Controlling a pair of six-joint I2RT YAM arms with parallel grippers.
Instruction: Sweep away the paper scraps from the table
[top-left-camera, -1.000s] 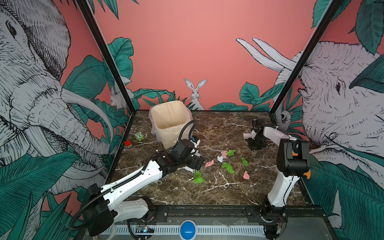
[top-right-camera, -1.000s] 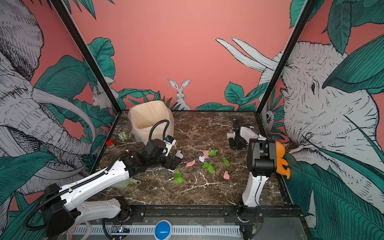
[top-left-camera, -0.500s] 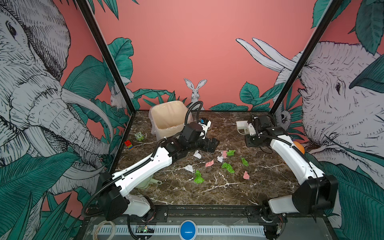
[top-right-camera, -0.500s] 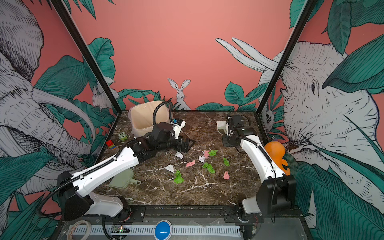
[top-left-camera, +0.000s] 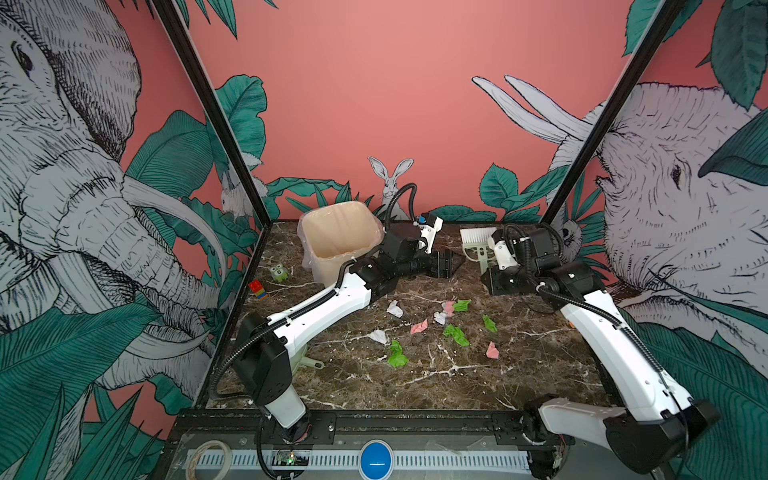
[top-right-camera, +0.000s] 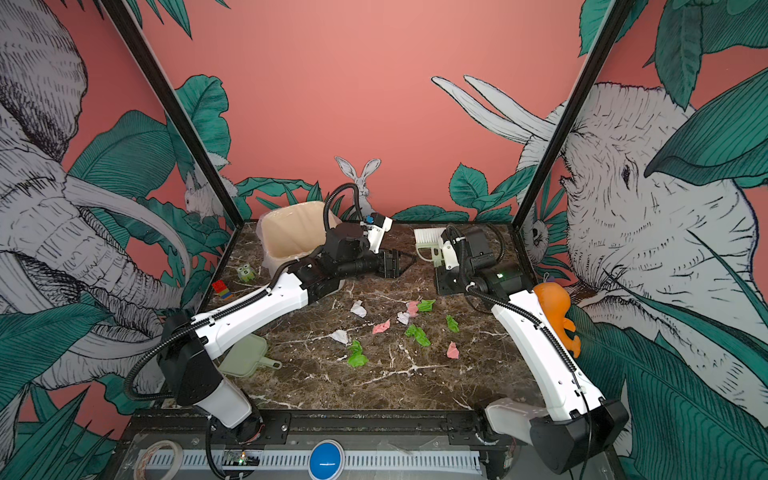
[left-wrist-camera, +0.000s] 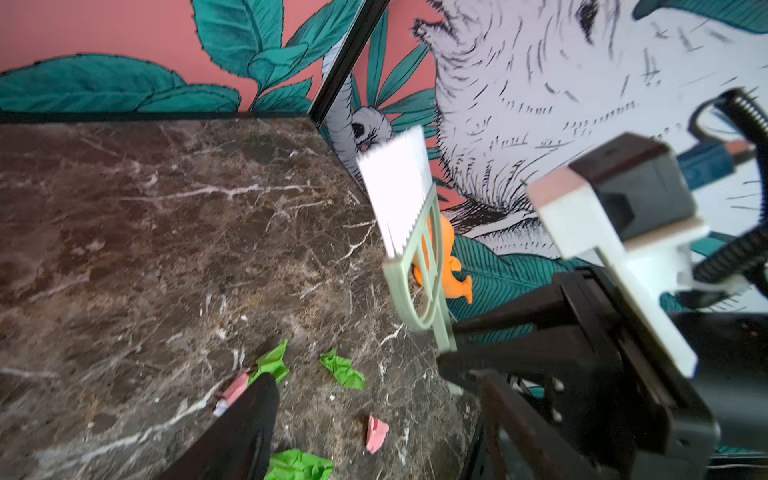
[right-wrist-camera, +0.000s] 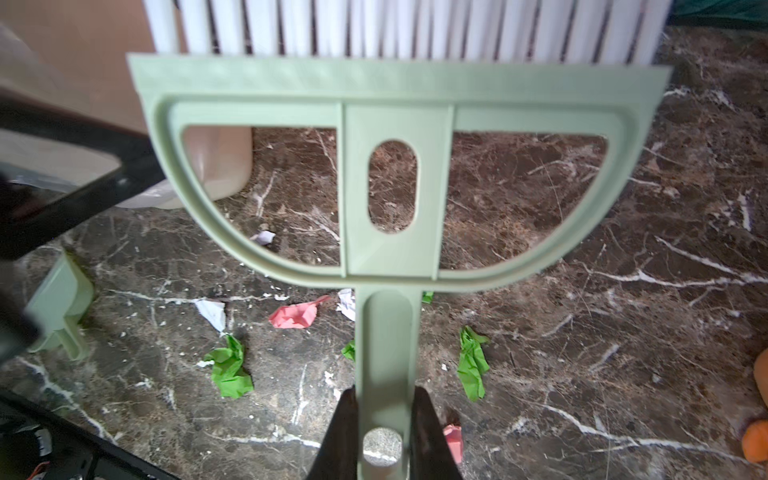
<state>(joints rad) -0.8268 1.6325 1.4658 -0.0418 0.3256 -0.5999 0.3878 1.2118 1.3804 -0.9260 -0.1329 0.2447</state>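
Several crumpled green, pink and white paper scraps (top-left-camera: 440, 328) (top-right-camera: 415, 332) lie in the middle of the dark marble table (top-left-camera: 457, 386) (top-right-camera: 374, 386). At the back right, my right gripper (top-left-camera: 487, 266) (top-right-camera: 440, 266) (right-wrist-camera: 384, 419) is shut on the handle of a pale green brush (top-left-camera: 473, 243) (top-right-camera: 426, 241) (right-wrist-camera: 390, 166) with white bristles, held above the table. My left gripper (top-left-camera: 451, 266) (top-right-camera: 401, 264) (left-wrist-camera: 374, 382) is stretched toward that brush (left-wrist-camera: 399, 199). It is open, with the brush and scraps (left-wrist-camera: 343, 368) showing beyond its fingers.
A beige bin (top-left-camera: 340, 237) (top-right-camera: 291, 237) stands at the back left. A green owl figure (top-left-camera: 279, 272) and a coloured block (top-left-camera: 257, 289) sit by the left wall. A pale green dustpan (top-right-camera: 245, 353) (right-wrist-camera: 62, 291) lies front left under the left arm. An orange toy (top-right-camera: 555, 307) is by the right wall.
The left arm has swung from over the scraps to the back, toward the brush, and its jaws have narrowed a little. The right arm has unfolded and holds the brush up.
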